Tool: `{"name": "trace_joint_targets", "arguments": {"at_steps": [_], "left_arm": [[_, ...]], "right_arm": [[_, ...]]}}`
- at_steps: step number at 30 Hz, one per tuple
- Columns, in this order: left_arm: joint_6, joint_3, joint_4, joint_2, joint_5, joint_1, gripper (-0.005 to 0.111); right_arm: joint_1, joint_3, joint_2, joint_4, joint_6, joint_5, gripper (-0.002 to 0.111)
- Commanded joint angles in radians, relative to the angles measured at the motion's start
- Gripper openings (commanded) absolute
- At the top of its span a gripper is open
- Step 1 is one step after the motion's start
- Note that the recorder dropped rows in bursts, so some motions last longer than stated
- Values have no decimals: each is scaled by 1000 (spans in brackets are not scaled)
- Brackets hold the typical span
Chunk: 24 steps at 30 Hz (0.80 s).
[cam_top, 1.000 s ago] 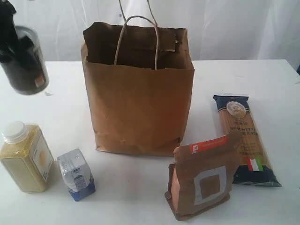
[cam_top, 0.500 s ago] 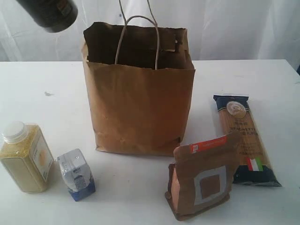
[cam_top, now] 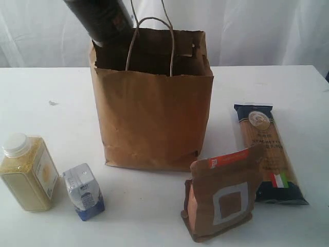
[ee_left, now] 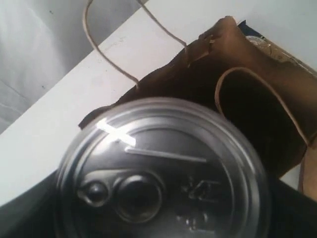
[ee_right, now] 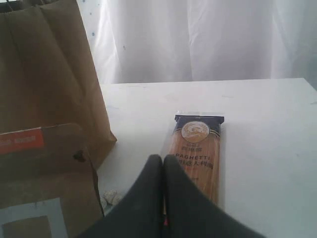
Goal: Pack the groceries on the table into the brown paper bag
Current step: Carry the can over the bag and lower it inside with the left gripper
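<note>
The dark pull-tab can (cam_top: 100, 20) hangs tilted in the air over the back left corner of the brown paper bag (cam_top: 154, 118). Its silver lid (ee_left: 163, 173) fills the left wrist view, with the bag's open mouth (ee_left: 257, 99) just beyond it. My left gripper holds the can, its fingers hidden behind it. On the table (cam_top: 51, 87) stand the yellow-grain bottle (cam_top: 28, 172), the blue-white carton (cam_top: 83, 191) and the brown pouch (cam_top: 223, 193). The spaghetti packet (cam_top: 267, 152) lies flat at the right. My right gripper (ee_right: 163, 157) is shut and empty, low over the table beside the pouch (ee_right: 39, 178).
The bag's two cord handles (cam_top: 149, 43) stand up over its mouth, close to the can. A small dark speck (cam_top: 52, 103) marks the table at the left. White curtain hangs behind the table.
The can has risen from the far left and travelled right, from beside the bag to above its back left corner. The right gripper and the other groceries have not moved.
</note>
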Motion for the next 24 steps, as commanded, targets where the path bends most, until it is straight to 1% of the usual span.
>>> {"name": "trace_joint_targets", "arguments": {"at_steps": [1, 4, 14, 24], "left_arm": [[7, -14, 14, 26, -80, -46, 0], [7, -14, 17, 59, -87, -48, 0], [7, -14, 34, 200, -29, -48, 0], [15, -11, 31, 280, -25, -48, 0]], "right_arm": [[-6, 4, -6, 0, 1, -7, 0], [-6, 4, -6, 0, 1, -7, 0], [-6, 4, -6, 0, 1, -7, 0], [-6, 4, -6, 0, 1, -7, 0]]}}
